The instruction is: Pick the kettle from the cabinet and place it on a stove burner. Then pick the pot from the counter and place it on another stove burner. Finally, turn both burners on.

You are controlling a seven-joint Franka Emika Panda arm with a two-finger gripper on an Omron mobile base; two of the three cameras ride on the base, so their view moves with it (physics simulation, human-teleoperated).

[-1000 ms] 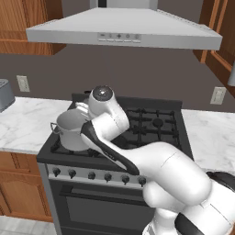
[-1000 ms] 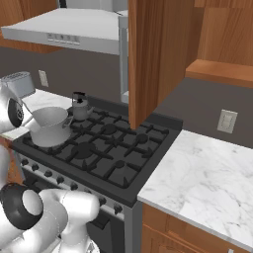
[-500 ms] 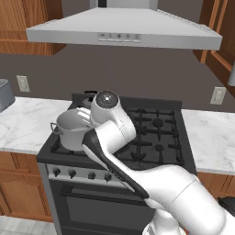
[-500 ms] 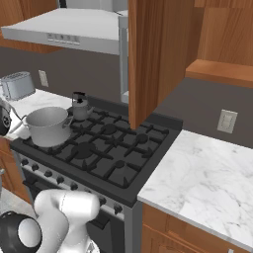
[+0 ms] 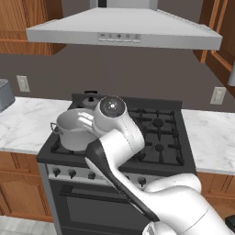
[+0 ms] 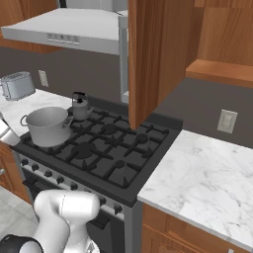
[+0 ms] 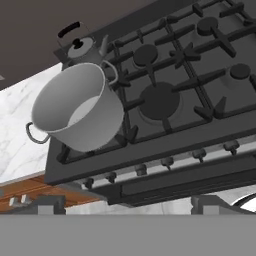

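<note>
pot [image 7: 77, 107]: on the stove's front left burner, ready for heating
kettle [image 7: 81, 49]: back left burner, just behind
gripper [image 7: 127, 204]: jaws wide apart, empty, facing the knobs [image 7: 167, 161]

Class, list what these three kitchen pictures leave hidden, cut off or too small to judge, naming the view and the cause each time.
- Small dark grey kettle, left base view: lower body hidden behind the pot.
- Large grey steel stockpot, left base view: its right side covered by the arm.
- Dark stove knobs, hand view: too small to read their settings.
- Silver toaster, left base view: cut off by the left edge.
</note>
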